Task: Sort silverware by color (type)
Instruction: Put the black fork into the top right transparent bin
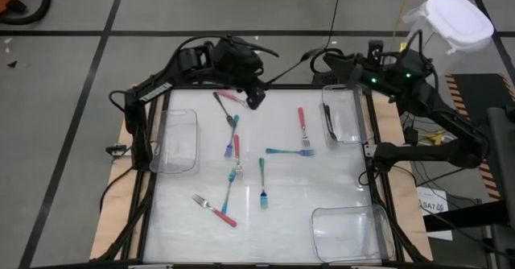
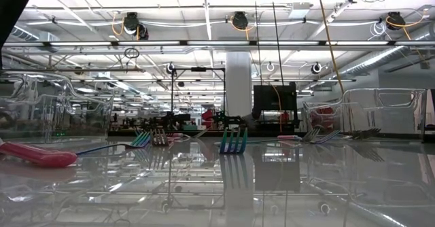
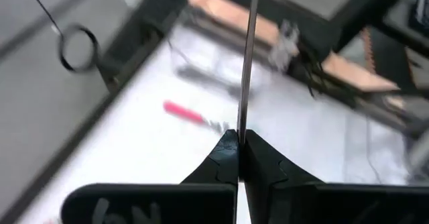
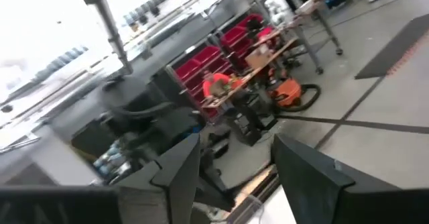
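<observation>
- You have the black fork (image 3: 245, 63) pinched edge-on between the left gripper's (image 3: 238, 138) pressed-together fingers, above the table's (image 1: 322, 188) far edge.
- The other forks (image 1: 262, 184) lie scattered mid-table, between your clear bins (image 1: 179, 140).
- Your right gripper (image 4: 234, 163) waits at the far right corner, jaws spread.

Scattered across the middle of the glossy white counter (image 1: 322, 188): slim pink-handled and teal-handled forks, the nearest cluster (image 1: 233, 152) just left of centre, a teal one (image 1: 262, 182) beside it, a pink one (image 1: 215, 209) toward the near left. Blocked along three edges by clear rectangular plastic bins: left (image 1: 175, 140), far right (image 1: 344, 113), near right (image 1: 348, 233). Open surface between the right-hand bins and along the near edge. Overhung at the far edge by the left pincer (image 1: 254, 101), clamped on a thin dark fork (image 3: 247, 56).
</observation>
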`<action>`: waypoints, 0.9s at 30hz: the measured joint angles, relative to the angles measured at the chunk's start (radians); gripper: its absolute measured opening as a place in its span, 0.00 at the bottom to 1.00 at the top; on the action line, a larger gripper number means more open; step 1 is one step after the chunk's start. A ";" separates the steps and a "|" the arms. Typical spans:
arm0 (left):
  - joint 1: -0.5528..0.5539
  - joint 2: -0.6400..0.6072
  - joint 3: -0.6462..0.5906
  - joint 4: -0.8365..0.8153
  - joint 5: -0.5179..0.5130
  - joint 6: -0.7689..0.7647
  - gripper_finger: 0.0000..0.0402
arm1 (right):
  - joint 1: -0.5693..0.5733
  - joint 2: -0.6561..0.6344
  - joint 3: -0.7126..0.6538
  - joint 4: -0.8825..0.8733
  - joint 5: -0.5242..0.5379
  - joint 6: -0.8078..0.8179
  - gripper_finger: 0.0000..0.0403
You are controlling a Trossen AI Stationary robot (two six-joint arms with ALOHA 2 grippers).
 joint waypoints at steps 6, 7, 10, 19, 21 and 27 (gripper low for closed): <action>0.008 0.000 0.000 -0.189 0.127 0.020 0.01 | 0.000 -0.014 0.000 -0.084 -0.059 -0.115 0.46; 0.007 0.000 0.000 -0.214 0.146 0.025 0.01 | 0.001 -0.014 0.000 -0.117 -0.071 -0.141 0.46; 0.007 0.000 0.000 -0.276 0.181 0.036 0.01 | 0.001 -0.005 0.000 -0.229 -0.106 -0.208 0.46; -0.021 0.002 0.000 -0.350 0.184 0.042 0.01 | 0.001 0.044 0.000 -0.406 -0.179 -0.302 0.46; -0.033 0.002 0.000 -0.352 0.184 0.042 0.01 | 0.001 0.052 0.000 -0.419 -0.184 -0.311 0.46; -0.067 0.002 0.000 -0.353 0.178 0.036 0.01 | 0.001 0.078 0.000 -0.435 -0.285 -0.319 0.46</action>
